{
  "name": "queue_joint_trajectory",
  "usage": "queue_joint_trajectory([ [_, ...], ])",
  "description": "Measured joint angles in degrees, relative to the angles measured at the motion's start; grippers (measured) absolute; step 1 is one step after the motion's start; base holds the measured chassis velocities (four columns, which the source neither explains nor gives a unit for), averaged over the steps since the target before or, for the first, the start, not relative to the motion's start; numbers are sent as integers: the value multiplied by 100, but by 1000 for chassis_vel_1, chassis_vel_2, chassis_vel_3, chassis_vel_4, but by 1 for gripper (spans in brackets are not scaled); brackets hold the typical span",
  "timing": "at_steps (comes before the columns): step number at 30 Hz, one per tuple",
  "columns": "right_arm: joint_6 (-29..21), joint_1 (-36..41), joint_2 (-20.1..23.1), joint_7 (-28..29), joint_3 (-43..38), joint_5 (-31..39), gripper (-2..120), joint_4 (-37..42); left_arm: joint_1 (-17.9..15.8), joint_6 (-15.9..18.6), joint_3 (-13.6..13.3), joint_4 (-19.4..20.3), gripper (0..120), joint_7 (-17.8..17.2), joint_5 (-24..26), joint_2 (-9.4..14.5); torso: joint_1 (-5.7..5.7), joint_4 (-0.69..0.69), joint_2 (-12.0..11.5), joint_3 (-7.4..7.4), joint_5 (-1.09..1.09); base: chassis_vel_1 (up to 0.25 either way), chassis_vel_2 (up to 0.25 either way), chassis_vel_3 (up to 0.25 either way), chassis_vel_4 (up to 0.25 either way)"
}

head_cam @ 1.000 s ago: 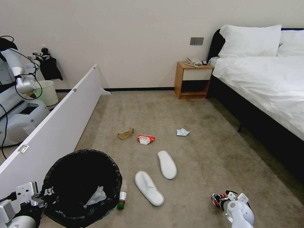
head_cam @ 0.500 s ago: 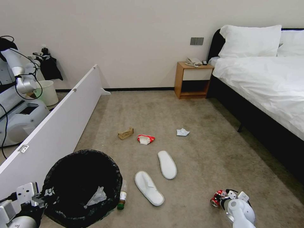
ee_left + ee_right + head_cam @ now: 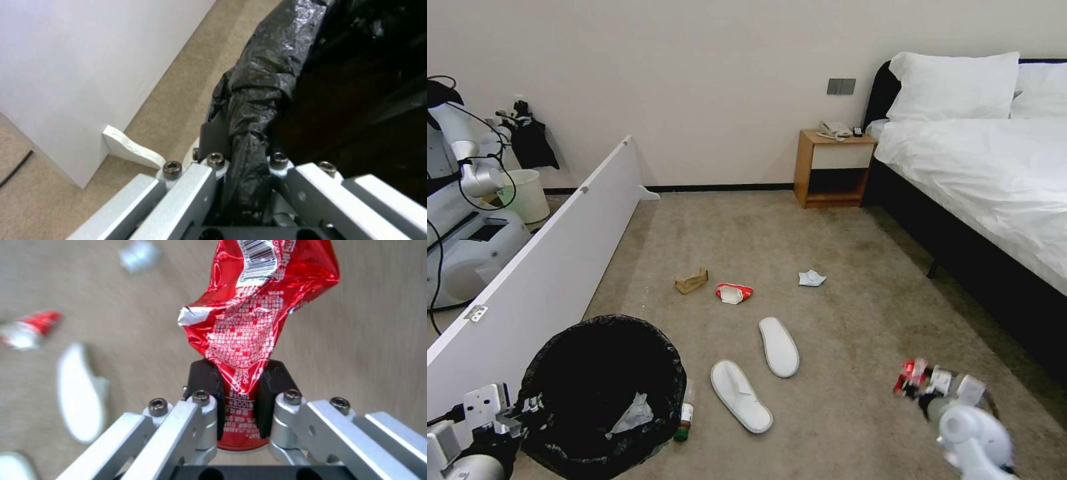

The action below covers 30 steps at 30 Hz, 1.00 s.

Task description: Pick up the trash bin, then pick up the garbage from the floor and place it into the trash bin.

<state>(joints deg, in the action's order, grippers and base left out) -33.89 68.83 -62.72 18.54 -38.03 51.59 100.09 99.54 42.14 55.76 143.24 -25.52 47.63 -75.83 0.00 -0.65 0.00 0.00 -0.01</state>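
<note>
Head view: the trash bin (image 3: 602, 393) is gripped at its rim by the left gripper (image 3: 242, 166), the crushed red can (image 3: 253, 323) is clamped in the right gripper (image 3: 240, 400) well right of the bin, and slippers (image 3: 740, 395), scraps and a bottle (image 3: 684, 411) beside the bin are left.

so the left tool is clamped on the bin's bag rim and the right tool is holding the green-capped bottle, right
Not quite: the right tool holds the crushed red can, as the right wrist view shows. The green-capped bottle lies on the floor beside the trash bin, whose bag rim the left tool does clamp.

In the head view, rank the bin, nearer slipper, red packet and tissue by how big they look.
1. bin, also nearest the camera
2. nearer slipper
3. red packet
4. tissue, close to the packet and farther off, so unsure
</note>
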Motion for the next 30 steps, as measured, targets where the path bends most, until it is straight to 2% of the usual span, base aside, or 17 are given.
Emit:
queue_joint_trajectory([
  [1,0,0,0,0,0,0,11,0,0,0,0,0,2,0,0,0,0,0,0,0,0,0,0,0,0],
  [3,170,41,470,-359,127,44,11,567,12,0,-19,0,2,1,-5,-7,0,0,0,0,-1,0,0,0,0],
  [5,249,20,594,-496,181,50,11,712,19,0,-25,0,2,1,-13,-9,0,0,0,0,0,0,0,0,0],
  [7,646,-325,889,-1020,472,78,11,1042,40,0,-48,0,2,0,-34,-25,0,1,0,0,0,0,0,0,0],
  [10,1021,-826,985,-1448,877,116,11,1084,48,0,-65,0,2,0,-62,-50,0,1,0,0,1,0,0,0,0],
  [11,1021,-826,985,-1448,877,116,11,1084,48,0,-65,0,2,0,-62,-50,0,1,0,0,1,0,0,0,0],
  [15,1750,-2027,841,-2137,1917,377,11,989,45,0,-99,0,2,-1,-100,-56,1,2,0,0,2,0,0,0,0],
  [17,1834,-2171,812,-2212,2036,390,11,980,45,0,-99,0,2,-2,-107,-53,1,2,0,0,0,0,0,0,0],
  [18,2243,-2680,692,-2532,2523,439,11,944,45,0,-103,0,2,-3,-115,-35,0,4,0,0,-2,0,0,0,0],
  [19,2243,-2680,692,-2532,2523,439,11,944,45,0,-103,0,2,-3,-115,-35,0,4,0,0,-2,0,0,0,0],
  [20,2511,-2993,599,-2739,2900,439,11,922,47,0,-104,0,2,-3,-125,-27,1,2,0,0,-1,0,0,0,0],
  [21,2511,-2993,599,-2739,2900,439,11,922,47,0,-104,0,2,-3,-125,-27,1,2,0,0,-1,0,0,0,0],
  [26,2844,-3725,302,-3254,3968,442,11,1027,64,0,-108,0,2,-3,-159,-68,0,1,0,1,-2,0,0,0,0],
  [30,2864,-3951,203,-3379,4366,474,11,1062,65,0,-112,0,2,0,-160,-62,1,1,-1,1,-1,0,0,0,0],
])
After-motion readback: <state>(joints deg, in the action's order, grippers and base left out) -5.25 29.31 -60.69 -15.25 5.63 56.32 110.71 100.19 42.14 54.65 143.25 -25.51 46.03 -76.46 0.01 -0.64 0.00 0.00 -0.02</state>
